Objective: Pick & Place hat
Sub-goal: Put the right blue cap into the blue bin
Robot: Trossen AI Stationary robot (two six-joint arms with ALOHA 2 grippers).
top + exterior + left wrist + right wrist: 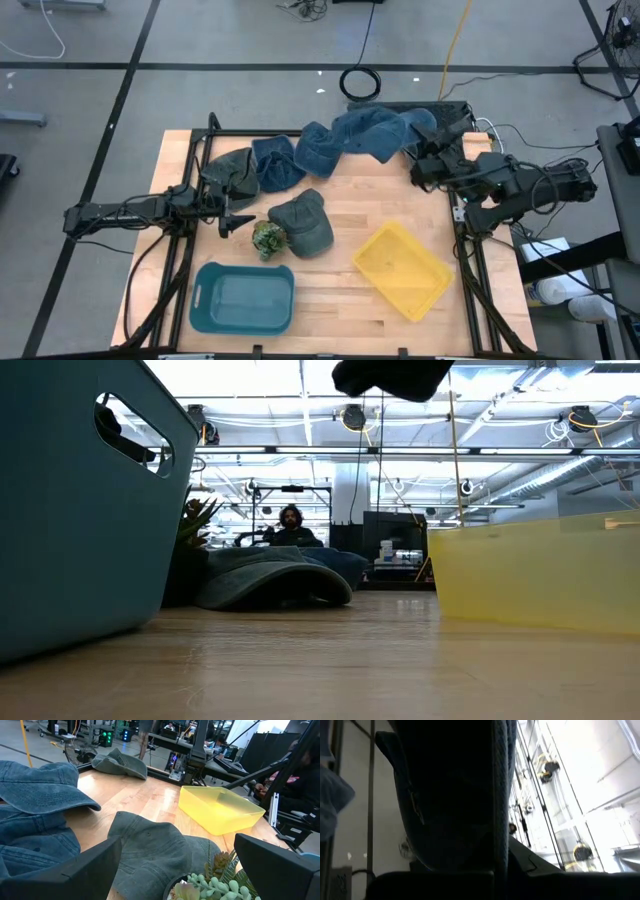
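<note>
A: Right gripper [418,152]?
B: At two o'clock, high over the table [335,310], by the far right corner. Jaws clamped on the blue denim hat [372,130], going by denim filling the right wrist view [455,795]. Hat at one o'clock, brim end toward the fingers.

A: Anything crowding that hat?
B: No, it's up in the air. Lower down, a second denim hat [318,150] at twelve o'clock, then a third denim hat [277,162] just beside that at eleven, then a dark green cap [230,172] at ten. All in one overlapping row along the far edge.

A: Left gripper [232,222]?
B: At nine o'clock, low over the table, jaws wide apart, holding nothing. Pointed at a small potted succulent [267,238] directly in front, with a grey-green cap [303,222] touching the plant at the table's centre.

A: Bins?
B: Teal bin [243,298] at seven o'clock, yellow bin [400,268] at five, turned at an angle. Nothing inside either. Well apart from the held hat, with the grey-green cap between.

A: Beyond the table?
B: A coiled cable [360,82] on the floor at twelve. A seated person [291,525] far back in the low view.
</note>
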